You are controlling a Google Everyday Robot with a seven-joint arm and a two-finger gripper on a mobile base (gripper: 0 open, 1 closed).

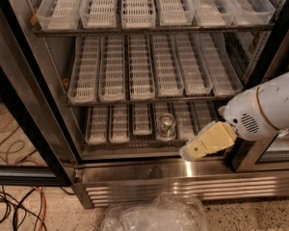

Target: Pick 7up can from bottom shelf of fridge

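Observation:
The 7up can [166, 125] stands upright in the fourth lane tray from the left on the bottom shelf [119, 129] of the open fridge [149, 182]. Its silver top faces me. My gripper [205, 142], a cream-coloured piece on a white arm [269, 105], reaches in from the right. It hangs in front of the shelf's steel ledge, just right of the can and slightly lower, and is apart from it. Nothing shows in the gripper.
Two upper racks of pale slotted trays [144, 71] hold nothing. The black-framed open door [24, 129] is at the left and a dark door post [248, 153] at the right. Cables [14, 201] lie on the floor at the left. A crumpled clear plastic bag [154, 215] lies below the grille.

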